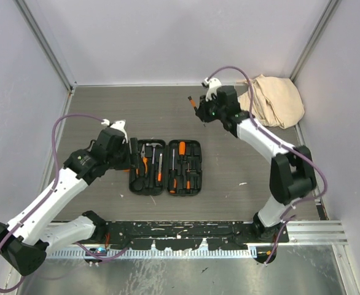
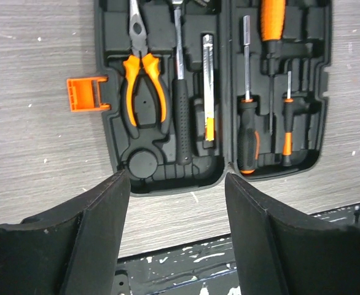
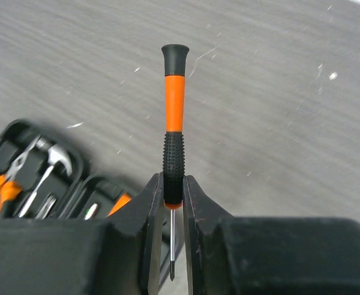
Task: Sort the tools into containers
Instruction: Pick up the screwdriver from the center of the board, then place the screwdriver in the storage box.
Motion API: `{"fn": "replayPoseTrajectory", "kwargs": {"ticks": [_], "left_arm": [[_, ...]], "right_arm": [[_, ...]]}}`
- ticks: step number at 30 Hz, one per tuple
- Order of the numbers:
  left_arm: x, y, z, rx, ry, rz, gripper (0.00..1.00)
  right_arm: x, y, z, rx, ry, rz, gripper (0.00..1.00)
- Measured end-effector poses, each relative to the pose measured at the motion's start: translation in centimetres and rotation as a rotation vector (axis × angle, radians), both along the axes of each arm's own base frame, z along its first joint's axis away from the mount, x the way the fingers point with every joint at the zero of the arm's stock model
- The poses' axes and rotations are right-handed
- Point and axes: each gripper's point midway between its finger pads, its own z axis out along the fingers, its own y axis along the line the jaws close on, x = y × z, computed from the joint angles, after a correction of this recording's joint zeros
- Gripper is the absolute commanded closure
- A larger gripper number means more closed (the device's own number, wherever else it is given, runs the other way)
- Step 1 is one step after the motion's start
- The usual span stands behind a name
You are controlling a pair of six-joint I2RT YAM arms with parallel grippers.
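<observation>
The black clamshell tool case [image 1: 165,166] lies open on the table, holding pliers [image 2: 144,83], a hammer [image 2: 180,92] and several orange-handled screwdrivers [image 2: 248,123]. Its orange latch [image 2: 85,94] sticks out on the left in the left wrist view. My left gripper [image 2: 177,184] is open and empty, just off the case's left side. My right gripper [image 3: 172,196] is shut on a small orange-and-black precision screwdriver [image 3: 174,117], held above the table behind and to the right of the case [image 3: 39,178]; it also shows in the top view [image 1: 194,102].
A beige cloth bag [image 1: 275,98] lies in the far right corner. Grey walls close in the left, back and right sides. A black paint-flecked rail [image 1: 180,236] runs along the near edge by the arm bases.
</observation>
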Motion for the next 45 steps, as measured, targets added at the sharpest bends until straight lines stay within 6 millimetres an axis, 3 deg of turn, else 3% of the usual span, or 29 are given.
{"fn": "replayPoseTrajectory", "kwargs": {"ticks": [6, 10, 17, 22, 33, 38, 45], "left_arm": [[0.9, -1.4, 1.4, -0.057, -0.019, -0.028, 0.35], [1.4, -2.7, 2.0, -0.091, -0.010, -0.058, 0.34], [1.4, -4.6, 3.1, -0.152, -0.022, -0.152, 0.34], [0.7, -5.7, 3.5, -0.185, -0.022, -0.244, 0.38], [-2.4, -10.8, 5.7, -0.321, -0.053, -0.523, 0.38], [-4.1, -12.7, 5.4, -0.337, -0.039, -0.636, 0.40], [-5.3, -13.9, 3.9, -0.332, 0.013, -0.721, 0.48]], "right_arm": [[-8.3, -0.2, -0.3, 0.154, -0.012, -0.011, 0.99], [-13.5, 1.9, -0.9, 0.201, -0.052, 0.086, 1.00], [-20.5, 5.5, -3.3, 0.115, -0.129, 0.390, 1.00], [-24.2, 6.9, -3.5, 0.000, -0.292, 0.620, 1.00], [-27.7, 7.1, -0.4, -0.262, -0.781, 1.021, 0.99], [-28.2, 6.8, 0.6, -0.348, -0.900, 1.107, 0.99], [-28.3, 6.6, 2.6, -0.401, -1.004, 1.131, 0.99]]}}
